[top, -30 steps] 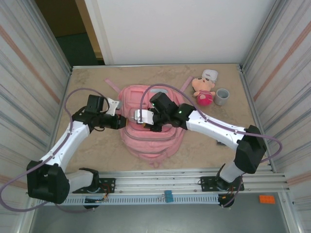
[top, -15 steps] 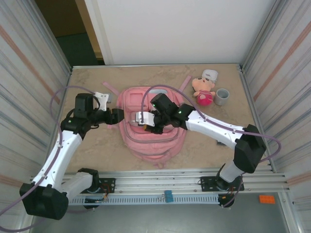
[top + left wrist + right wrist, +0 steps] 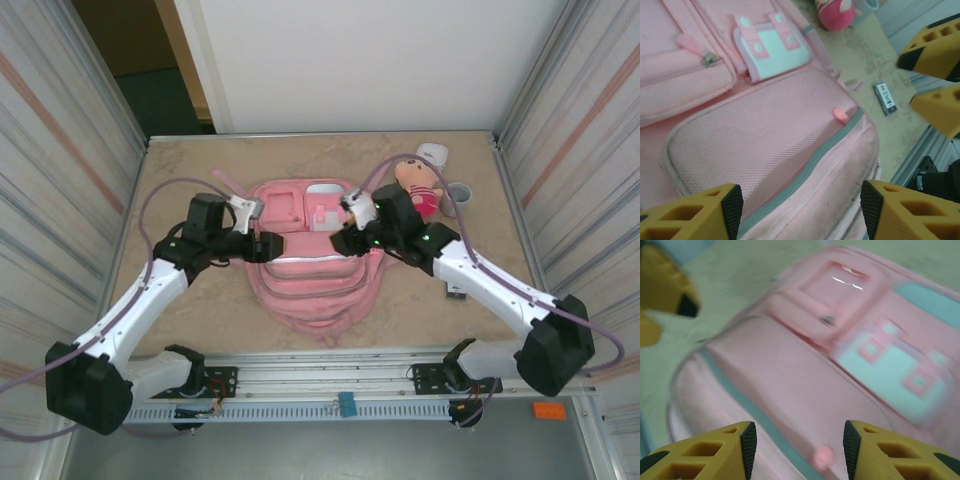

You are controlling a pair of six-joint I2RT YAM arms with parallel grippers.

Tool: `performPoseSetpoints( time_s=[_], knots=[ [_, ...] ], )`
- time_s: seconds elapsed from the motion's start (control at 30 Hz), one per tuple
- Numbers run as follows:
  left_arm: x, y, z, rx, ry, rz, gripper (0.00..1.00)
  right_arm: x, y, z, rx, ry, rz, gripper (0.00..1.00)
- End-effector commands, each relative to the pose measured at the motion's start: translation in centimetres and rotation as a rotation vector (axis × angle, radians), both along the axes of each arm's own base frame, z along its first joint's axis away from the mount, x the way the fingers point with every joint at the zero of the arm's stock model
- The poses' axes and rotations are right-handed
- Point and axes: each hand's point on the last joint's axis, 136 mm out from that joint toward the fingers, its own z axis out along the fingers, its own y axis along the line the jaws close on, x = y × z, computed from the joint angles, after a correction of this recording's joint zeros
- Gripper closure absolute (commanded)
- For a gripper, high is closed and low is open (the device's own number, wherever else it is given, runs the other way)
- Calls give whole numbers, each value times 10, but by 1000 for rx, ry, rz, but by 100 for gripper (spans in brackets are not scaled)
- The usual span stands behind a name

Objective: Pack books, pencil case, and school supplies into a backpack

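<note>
The pink backpack (image 3: 315, 275) lies flat in the middle of the table, its pale front pockets facing up. My left gripper (image 3: 268, 246) hovers at the backpack's left side, open, with nothing between its fingers (image 3: 700, 215); mesh fabric and a grey zip band of the backpack (image 3: 765, 140) lie below it. At the backpack's upper right my right gripper (image 3: 345, 240) is open and empty over the backpack (image 3: 790, 390), near a pink zip pull (image 3: 822, 456). The books, pencil case and school supplies are out of view.
A pink plush doll (image 3: 418, 188) and a grey cup (image 3: 458, 198) stand at the back right. A small dark flat item (image 3: 455, 292) lies on the table right of the backpack. Striped curtains close in both sides.
Both grippers have opened. The right arm has drawn back to the right off the backpack's middle. The left gripper shifted slightly left, then back right, at the backpack's left side.
</note>
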Motion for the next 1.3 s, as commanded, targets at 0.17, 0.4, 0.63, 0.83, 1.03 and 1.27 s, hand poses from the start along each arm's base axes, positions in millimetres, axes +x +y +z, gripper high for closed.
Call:
performPoseSetpoints(
  time_s=[0.17, 0.4, 0.63, 0.83, 1.03, 1.27],
  knots=[
    [4, -9, -57, -28, 206, 79, 32, -7, -85, -79, 169, 353, -622, 41],
    [8, 7, -90, 20, 259, 210, 29, -8, -26, -99, 274, 409, -471, 45],
    [21, 35, -93, 17, 243, 317, 22, 27, 39, -109, 327, 483, -314, 53],
    [34, 49, -52, 9, 121, 380, 15, 43, 53, -96, 308, 446, -302, 50],
    [23, 49, -4, 78, -34, 340, 15, 28, -12, -73, 71, 370, -419, 45],
    [17, -3, 12, 27, -180, 255, 16, 7, -138, -78, -167, 535, -668, 44]
  ],
)
